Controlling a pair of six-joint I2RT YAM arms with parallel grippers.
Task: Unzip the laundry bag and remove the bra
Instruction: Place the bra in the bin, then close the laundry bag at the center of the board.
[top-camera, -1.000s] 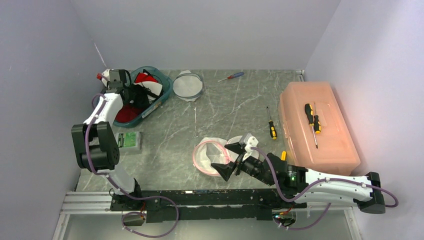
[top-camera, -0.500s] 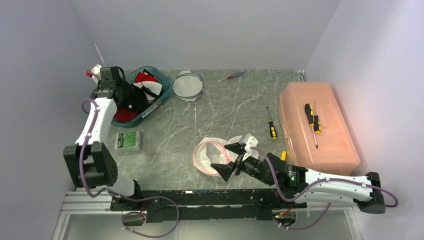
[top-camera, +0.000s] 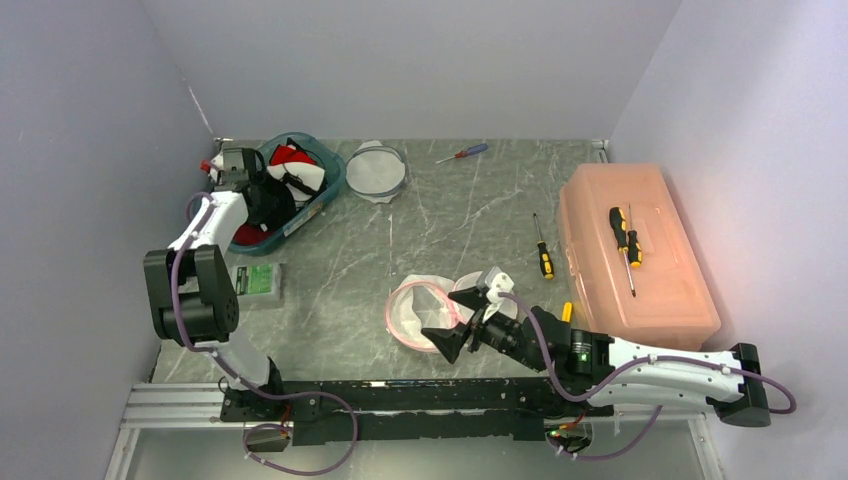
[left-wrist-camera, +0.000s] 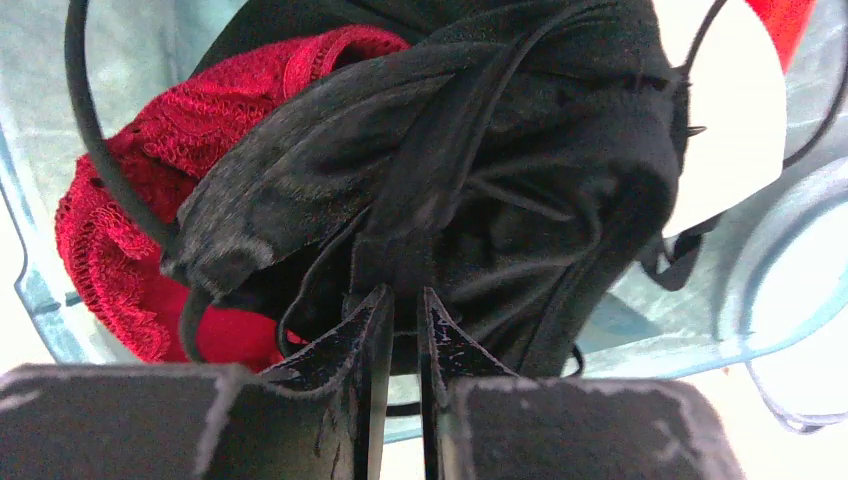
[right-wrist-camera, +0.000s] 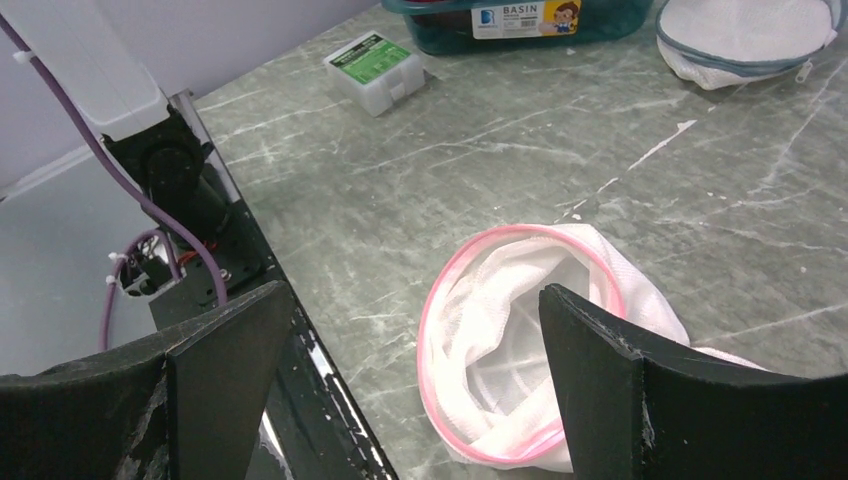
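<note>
A white mesh laundry bag (top-camera: 420, 312) with a pink rim lies gaping open on the table near the front. My right gripper (top-camera: 455, 318) hovers just right of it, jaws wide open and empty; in the right wrist view the bag (right-wrist-camera: 520, 340) sits between its fingers (right-wrist-camera: 600, 360). At the back left, my left gripper (top-camera: 262, 200) reaches into a teal basin (top-camera: 325, 190). In the left wrist view its jaws (left-wrist-camera: 404, 300) stand almost together, empty, just above a black bra (left-wrist-camera: 480, 150). A red lace bra (left-wrist-camera: 120, 230) lies beside it in the basin.
A second mesh bag (top-camera: 377, 172) with a grey-blue rim lies to the right of the basin. An orange toolbox (top-camera: 635, 255) carrying a screwdriver (top-camera: 622, 235) stands at the right. More screwdrivers (top-camera: 541, 250) (top-camera: 462, 153) and a small green-labelled box (top-camera: 257, 280) lie on the table. Walls close in on three sides.
My left arm swung up and out toward the left wall, then came back down into the basin. The right arm and the pink-rimmed bag have stayed put.
</note>
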